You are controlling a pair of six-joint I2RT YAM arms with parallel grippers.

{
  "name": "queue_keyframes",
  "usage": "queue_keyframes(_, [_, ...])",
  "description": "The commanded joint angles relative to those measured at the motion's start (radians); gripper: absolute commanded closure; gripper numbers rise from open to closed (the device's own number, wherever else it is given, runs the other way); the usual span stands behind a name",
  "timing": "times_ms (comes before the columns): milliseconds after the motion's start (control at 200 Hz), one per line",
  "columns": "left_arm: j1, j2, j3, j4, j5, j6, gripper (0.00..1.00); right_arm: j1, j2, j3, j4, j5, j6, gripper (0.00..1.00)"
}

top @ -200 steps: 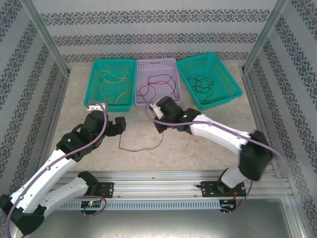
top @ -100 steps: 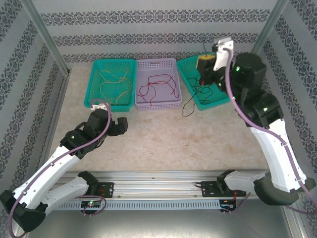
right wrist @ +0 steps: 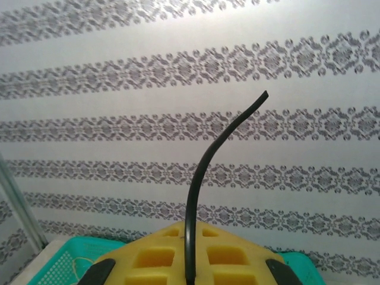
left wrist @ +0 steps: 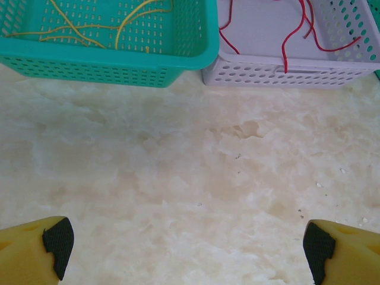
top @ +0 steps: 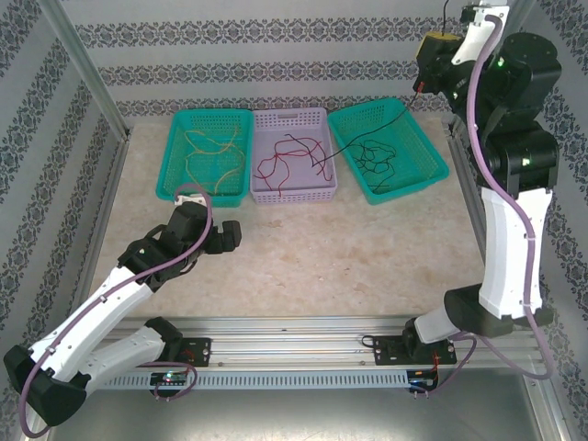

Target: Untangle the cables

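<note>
My right gripper (top: 430, 53) is raised high at the back right, shut on a black cable (top: 377, 124). This cable slopes down from it over the right teal basket (top: 432, 156) to the purple basket (top: 289, 115). In the right wrist view the black cable (right wrist: 202, 172) stands up from between the closed yellow fingers (right wrist: 231, 249). More black cables (top: 372, 158) lie in the right teal basket. Red cables (top: 285, 163) lie in the purple basket, yellow cables (top: 211, 152) in the left teal basket (top: 175, 156). My left gripper (top: 230, 234) hangs open and empty over bare table (left wrist: 187, 237).
The three baskets stand in a row along the back wall. In the left wrist view the left teal basket (left wrist: 119, 65) and purple basket (left wrist: 285, 74) sit just ahead of the open fingers (left wrist: 56, 237). Metal posts (top: 83, 64) frame the patterned walls.
My right arm has swung from the table's middle up to the back right corner, carrying the black cable off the table. My left arm has barely shifted.
</note>
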Motion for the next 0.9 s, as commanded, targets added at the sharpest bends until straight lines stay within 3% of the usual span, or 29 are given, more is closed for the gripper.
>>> queue_keyframes(0, [0.01, 0.003, 0.023, 0.038, 0.015, 0.034, 0.0, -0.051, 0.057, 0.019, 0.001, -0.011, 0.038, 1.0])
queue_keyframes(150, [0.01, 0.012, 0.032, 0.047, 0.02, 0.045, 0.0, -0.125, 0.11, 0.016, 0.033, -0.022, 0.065, 1.0])
queue_keyframes(445, [0.009, 0.033, 0.027, 0.06, 0.015, 0.05, 0.0, -0.149, 0.249, 0.03, 0.053, 0.025, 0.011, 1.0])
queue_keyframes(899, [0.01, 0.049, 0.004, 0.087, 0.024, 0.045, 0.0, -0.166, 0.283, -0.304, 0.228, 0.197, -0.066, 1.0])
